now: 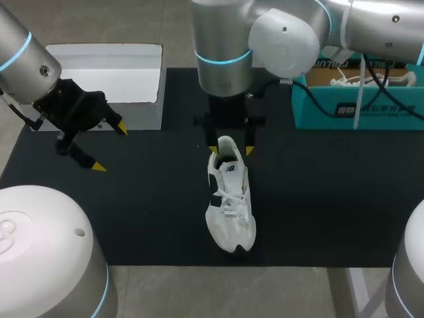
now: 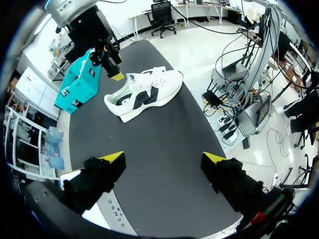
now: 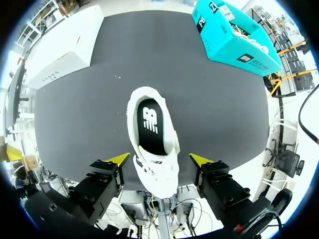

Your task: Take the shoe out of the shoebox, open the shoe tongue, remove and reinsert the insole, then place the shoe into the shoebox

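White sneaker (image 1: pixel 230 199) heel sits between the spread right fingers (image 3: pixel 117 160), untouched; teal shoebox (image 1: pixel 311 114) nearby; left fingers (image 2: pixel 112 158) spread, well away.

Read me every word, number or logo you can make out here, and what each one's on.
Teal shoebox: white characters and a dark label on its side, too warped to read surely.
Shoe: dark "N" on its side, NB logo on its tongue.
Insole: white NB logo.
White box: "XENSE".

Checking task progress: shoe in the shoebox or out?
Out: the shoe stands upright on the black mat, apart from the teal shoebox.
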### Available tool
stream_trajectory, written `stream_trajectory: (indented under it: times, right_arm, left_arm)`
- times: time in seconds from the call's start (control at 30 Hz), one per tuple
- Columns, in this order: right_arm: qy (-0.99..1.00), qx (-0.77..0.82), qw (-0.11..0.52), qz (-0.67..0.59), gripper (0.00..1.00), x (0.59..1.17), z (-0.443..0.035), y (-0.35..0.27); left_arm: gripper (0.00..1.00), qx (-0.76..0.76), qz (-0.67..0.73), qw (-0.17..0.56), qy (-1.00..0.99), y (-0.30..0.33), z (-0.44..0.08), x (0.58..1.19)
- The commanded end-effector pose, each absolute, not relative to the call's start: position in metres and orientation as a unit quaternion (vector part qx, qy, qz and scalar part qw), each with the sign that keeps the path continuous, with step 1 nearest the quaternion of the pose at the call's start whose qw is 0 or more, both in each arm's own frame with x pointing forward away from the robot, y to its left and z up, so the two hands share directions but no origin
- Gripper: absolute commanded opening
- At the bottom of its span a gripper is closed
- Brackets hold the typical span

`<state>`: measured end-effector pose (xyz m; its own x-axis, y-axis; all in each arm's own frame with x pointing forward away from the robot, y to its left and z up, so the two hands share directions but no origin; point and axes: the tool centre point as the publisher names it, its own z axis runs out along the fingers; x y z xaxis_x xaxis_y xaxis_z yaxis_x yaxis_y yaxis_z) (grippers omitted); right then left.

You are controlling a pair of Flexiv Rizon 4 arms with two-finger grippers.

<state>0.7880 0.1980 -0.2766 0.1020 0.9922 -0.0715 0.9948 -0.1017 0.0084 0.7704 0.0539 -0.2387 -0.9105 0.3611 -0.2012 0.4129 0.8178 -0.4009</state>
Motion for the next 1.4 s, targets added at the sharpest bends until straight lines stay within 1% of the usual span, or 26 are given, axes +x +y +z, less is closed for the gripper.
stream_trajectory:
  times: [0.03,0.3,0.63,0.73,0.87,0.97,1.03,1.07,1.1,1.13,1.17,1.2,1.23,1.27,1.4]
  right_arm:
    - [0.668,0.744,0.005,-0.012,0.0,0.774,-0.295,0.191]
    - [0.66,0.75,-0.032,-0.019,0.0,0.753,-0.322,0.192]
    - [0.664,0.747,-0.044,-0.01,0.0,0.764,-0.339,0.19]
    - [0.669,0.742,-0.042,-0.011,0.0,0.766,-0.335,0.193]
    - [0.689,0.724,-0.024,-0.001,0.0,0.768,-0.312,0.198]
    - [0.735,0.678,-0.01,0.017,0.0,0.772,-0.297,0.199]
    - [0.807,0.591,-0.011,0.026,0.0,0.775,-0.29,0.202]
    - [0.853,0.522,-0.001,-0.002,0.0,0.774,-0.287,0.207]
    - [0.897,0.44,-0.014,-0.031,0.0,0.772,-0.288,0.213]
    - [0.91,0.412,-0.033,-0.036,0.0,0.769,-0.287,0.217]
    - [0.904,0.424,-0.024,-0.043,0.0,0.771,-0.284,0.213]
    - [0.899,0.436,-0.019,-0.049,0.12,0.772,-0.281,0.209]
    - [0.883,0.465,-0.01,-0.059,0.69,0.775,-0.279,0.203]
    - [0.883,0.465,-0.01,-0.059,1.0,0.775,-0.279,0.203]
    - [0.883,0.465,-0.01,-0.059,1.0,0.775,-0.279,0.203]
  left_arm:
    - [1.0,0.204,-0.222,0.058,0.952,0.054,-0.238,0.77]
    - [1.0,0.204,-0.222,0.058,0.952,0.054,-0.238,0.77]
    - [1.0,0.204,-0.222,0.058,0.952,0.054,-0.238,0.77]
    - [1.0,0.204,-0.222,0.058,0.952,0.054,-0.238,0.77]
    - [1.0,0.204,-0.222,0.058,0.952,0.054,-0.238,0.77]
    - [1.0,0.204,-0.222,0.058,0.952,0.054,-0.238,0.77]
    - [1.0,0.204,-0.222,0.058,0.952,0.054,-0.238,0.77]
    - [1.0,0.204,-0.222,0.058,0.952,0.054,-0.238,0.77]
    - [1.0,0.204,-0.222,0.058,0.952,0.054,-0.238,0.77]
    - [1.0,0.204,-0.222,0.058,0.952,0.054,-0.238,0.77]
    - [1.0,0.204,-0.222,0.058,0.952,0.054,-0.238,0.77]
    - [1.0,0.204,-0.222,0.058,0.952,0.054,-0.238,0.77]
    - [1.0,0.204,-0.222,0.058,0.952,0.054,-0.238,0.77]
    - [1.0,0.204,-0.222,0.058,0.952,0.054,-0.238,0.77]
    - [1.0,0.204,-0.222,0.058,0.952,0.054,-0.238,0.77]
